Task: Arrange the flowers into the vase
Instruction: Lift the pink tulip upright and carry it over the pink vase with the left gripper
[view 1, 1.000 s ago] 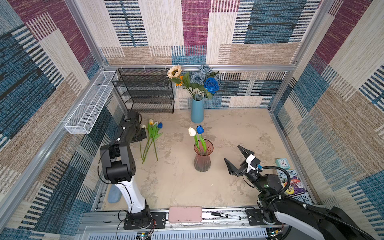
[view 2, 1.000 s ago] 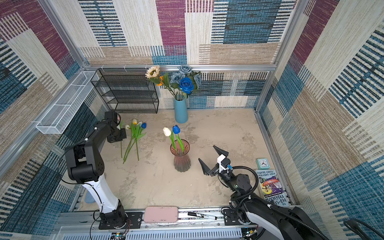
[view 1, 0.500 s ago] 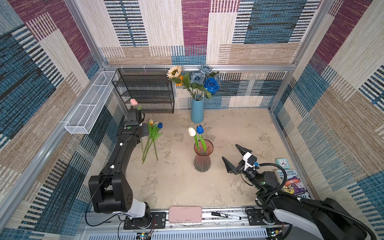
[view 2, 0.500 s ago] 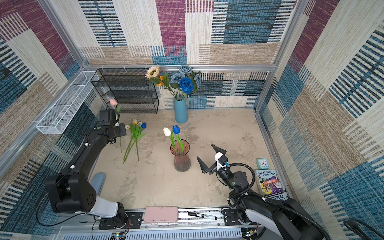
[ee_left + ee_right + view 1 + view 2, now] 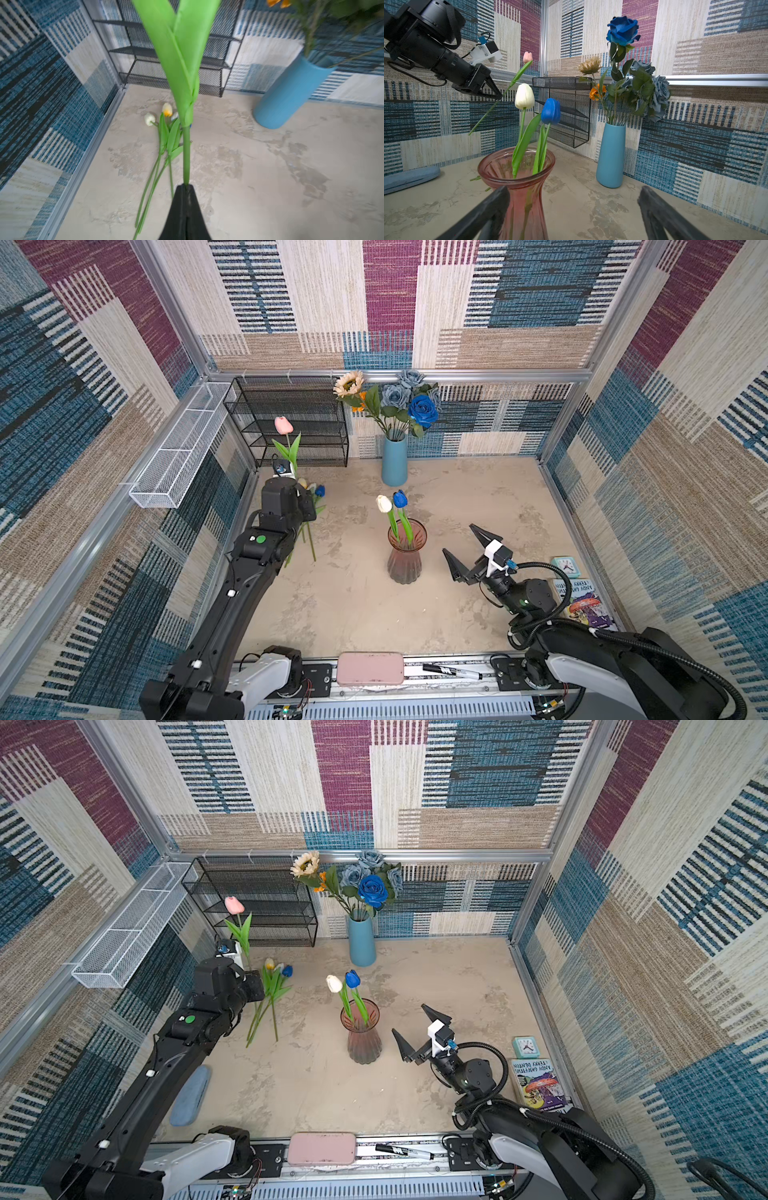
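Flowers sit in three places on your mottled beige tabletop (image 5: 457, 497). A bunch of roses with a cream sunflower (image 5: 392, 398) fills the tall blue ceramic vase (image 5: 394, 464) at the back wall. A loose bundle of yellow, white and blue tulips (image 5: 272, 990) lies flat near the left wall. A white tulip (image 5: 384, 504) and a blue tulip (image 5: 400, 498) stand in the ribbed pink glass vase (image 5: 404, 568) mid-table, which looks to be your target.

Your left arm is stretched well forward along the left wall, with its wrist raised above the loose bundle. Your right arm is folded low on the pink vase's right.

The long-stemmed pink tulip (image 5: 283, 425) hangs clear of the table in the left gripper (image 5: 185, 188). Its jaws are pinched tight on the green stem below the leaves. The stem is tilted, not plumb: the bloom is high and leans toward the black wire-mesh rack (image 5: 316, 414), and the cut end slants down past the fingers.

From that hand the pink vase lies to the right and back toward the robot's base, well apart. I'd judge you need to swing right and pull in. You should also stand the stem nearer upright, so the cut end leads into the mouth beside the two stems there.

The right gripper (image 5: 458, 539) is the nearer one, just beside the vase. Its jaws are spread wide and hold nothing, so it could steady the glass.
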